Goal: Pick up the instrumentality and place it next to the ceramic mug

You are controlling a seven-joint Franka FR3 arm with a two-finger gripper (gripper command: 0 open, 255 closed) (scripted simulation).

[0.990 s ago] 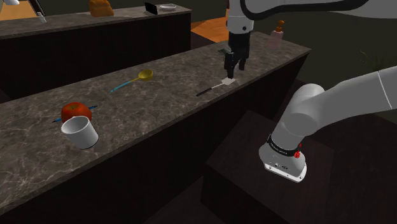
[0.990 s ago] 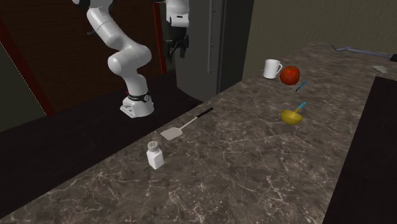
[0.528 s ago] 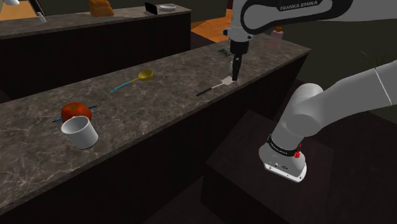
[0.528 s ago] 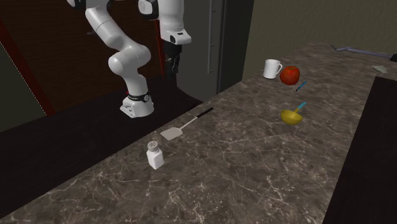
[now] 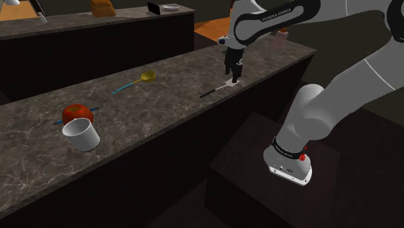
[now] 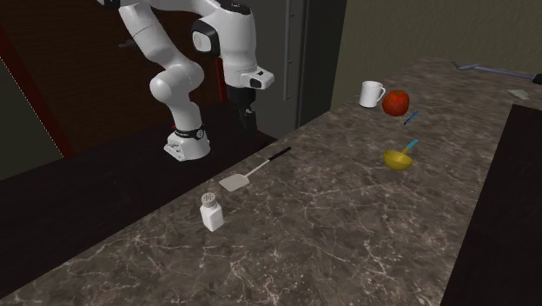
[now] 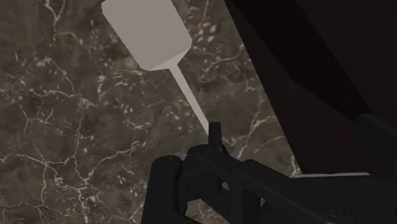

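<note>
A pale spatula [image 5: 219, 89] with a thin black handle lies flat on the dark marble counter [image 5: 168, 97], close to the edge facing the arm. My black gripper [image 5: 234, 76] hangs just above its blade end, fingers apart and holding nothing. In the second exterior view the gripper [image 6: 247, 117] hovers off the counter's near edge, above and beyond the spatula [image 6: 254, 171]. The wrist view looks down on the spatula's blade [image 7: 145, 32] and neck. The white mug [image 5: 82, 135] stands upright far along the counter at the shoulder view's left, also seen as the mug [image 6: 372, 93].
A red round fruit [image 5: 78, 113] sits right behind the mug. A yellow spoon with a blue handle [image 5: 147, 76] lies mid-counter. A white shaker [image 6: 209, 211] stands near the spatula's blade. A second counter [image 5: 97, 19] runs behind, carrying small items.
The gripper has come down and shifted toward the shoulder view's left, the wrist turning as it went, and now sits lower over the spatula. The spatula and mug have not moved.
</note>
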